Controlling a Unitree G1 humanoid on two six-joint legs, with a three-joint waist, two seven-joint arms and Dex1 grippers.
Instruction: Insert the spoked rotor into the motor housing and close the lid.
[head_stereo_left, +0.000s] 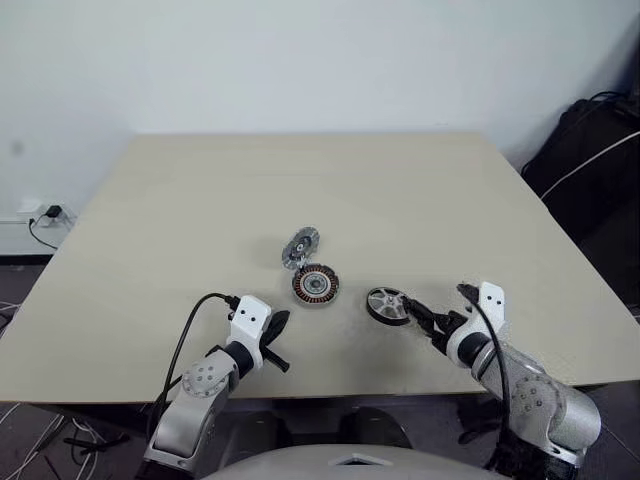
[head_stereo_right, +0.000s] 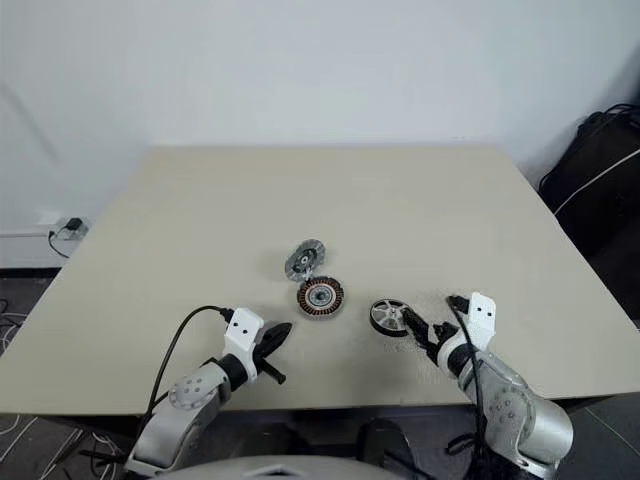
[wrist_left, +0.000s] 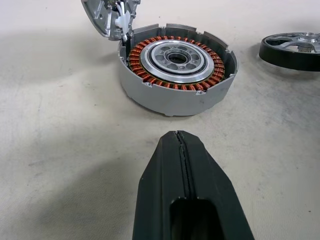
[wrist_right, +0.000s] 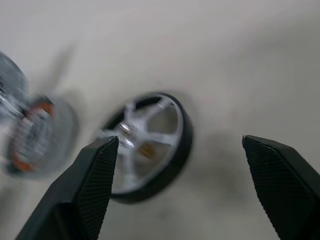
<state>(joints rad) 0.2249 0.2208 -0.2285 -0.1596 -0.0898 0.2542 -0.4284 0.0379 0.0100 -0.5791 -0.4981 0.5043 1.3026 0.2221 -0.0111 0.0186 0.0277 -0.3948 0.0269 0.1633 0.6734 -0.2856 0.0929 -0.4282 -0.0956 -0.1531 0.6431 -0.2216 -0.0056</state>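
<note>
The motor housing (head_stereo_left: 316, 285), with copper windings around a silver centre, lies flat near the middle of the table. The silver lid (head_stereo_left: 299, 247) stands tilted up at its far left edge. To the housing's right, the spoked rotor (head_stereo_left: 386, 305) lies flat, with a black rim and silver spokes. My right gripper (head_stereo_left: 434, 300) is open just right of the rotor, one fingertip close to its rim; in the right wrist view the rotor (wrist_right: 150, 145) lies ahead between the spread fingers. My left gripper (wrist_left: 177, 137) is shut and empty, pointing at the housing (wrist_left: 175, 65) from the near left.
The beige table (head_stereo_left: 300, 180) stretches wide beyond the parts, its front edge close behind both grippers. A black bag (head_stereo_left: 590, 150) with a white cable sits off the table's right side. A wall socket with a cable (head_stereo_left: 45, 215) is at the far left.
</note>
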